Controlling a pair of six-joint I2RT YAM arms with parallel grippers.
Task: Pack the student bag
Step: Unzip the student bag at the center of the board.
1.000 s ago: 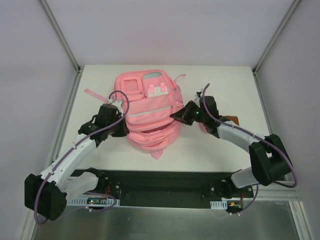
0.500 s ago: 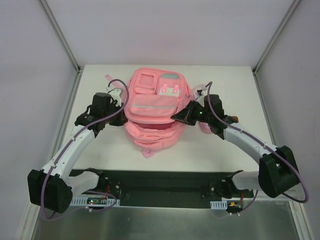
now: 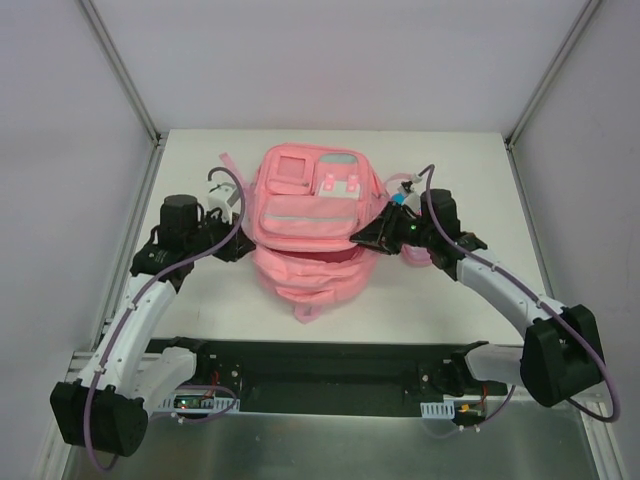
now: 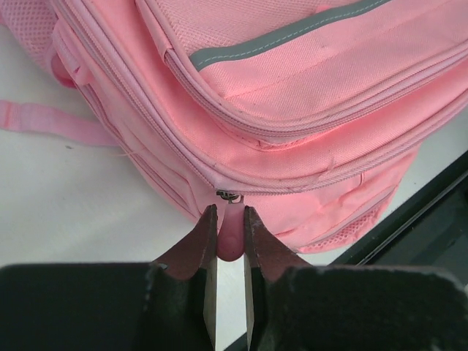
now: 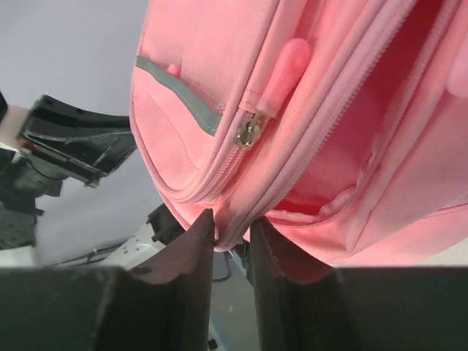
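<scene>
Bright, even light, faint soft shadows; the right wrist's background blurs.

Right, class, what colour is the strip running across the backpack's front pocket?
The strip is grey against the pink student bag; the left wrist view shows it best.

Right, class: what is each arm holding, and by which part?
The left fingers pinch the pink backpack by its zip pull. The right fingers appear to grip the same backpack by a fabric edge along a zip line.
</scene>
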